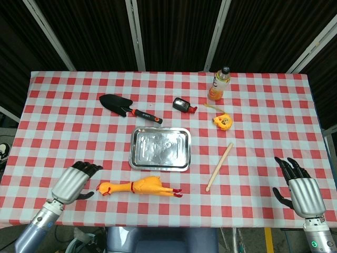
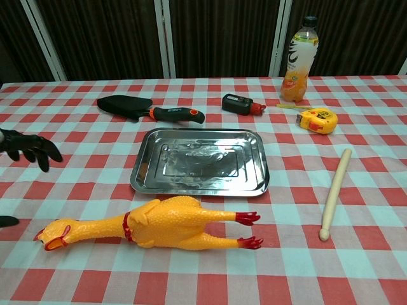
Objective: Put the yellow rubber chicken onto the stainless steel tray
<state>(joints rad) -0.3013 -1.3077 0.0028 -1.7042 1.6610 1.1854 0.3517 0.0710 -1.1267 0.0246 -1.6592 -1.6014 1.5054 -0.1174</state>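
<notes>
In the chest view only the dark fingers (image 2: 28,150) of the left hand (image 1: 72,183) show at the left edge, the rest of it cut off; the right hand (image 1: 301,192) does not show there at all and appears only in the head view, near the counter's (image 1: 63,137) right front corner, its wrist running out of the bottom edge. The print on the bottle (image 1: 219,84) and the small black device (image 1: 182,105) is too small to read. The chicken (image 1: 140,186) lies on its side along the front of the counter, head pointing left, feet right, just in front of the tray (image 1: 160,148) and not on it. The left hand hovers just left of the chicken's head, fingers apart and slightly curled, holding nothing and not touching it. The right hand is well apart from the chicken, fingers spread and empty. Behind the tray lie a trowel (image 1: 128,107), the device and a tape measure (image 1: 222,122); a wooden stick (image 1: 219,166) lies to the tray's right.
</notes>
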